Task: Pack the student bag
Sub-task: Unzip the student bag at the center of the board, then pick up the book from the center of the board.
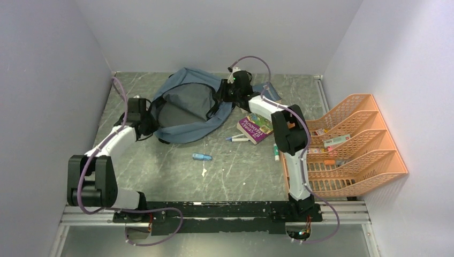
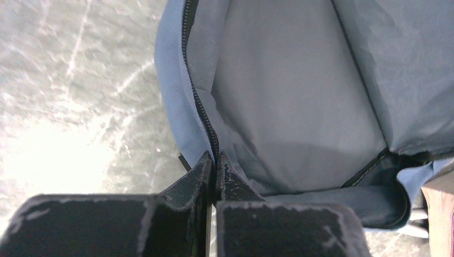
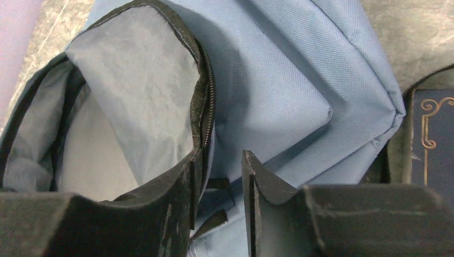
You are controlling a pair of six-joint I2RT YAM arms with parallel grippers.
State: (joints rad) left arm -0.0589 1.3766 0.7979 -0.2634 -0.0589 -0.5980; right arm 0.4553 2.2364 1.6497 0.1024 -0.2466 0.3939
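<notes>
The bag [image 1: 187, 110] is lying open at the table's [image 1: 176, 179] far side, with the left pincer [image 1: 149, 124] meeting its left rim and the right pincer [image 1: 224, 95] its right rim. A book [image 1: 255, 129] is lying just right of it, near an orange rack [image 1: 364, 147].

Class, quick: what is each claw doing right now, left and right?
Left claw: closed, pinching the zipper edge of the student bag.
Right claw: open, holding nothing, one finger beside the bag's opening.
</notes>
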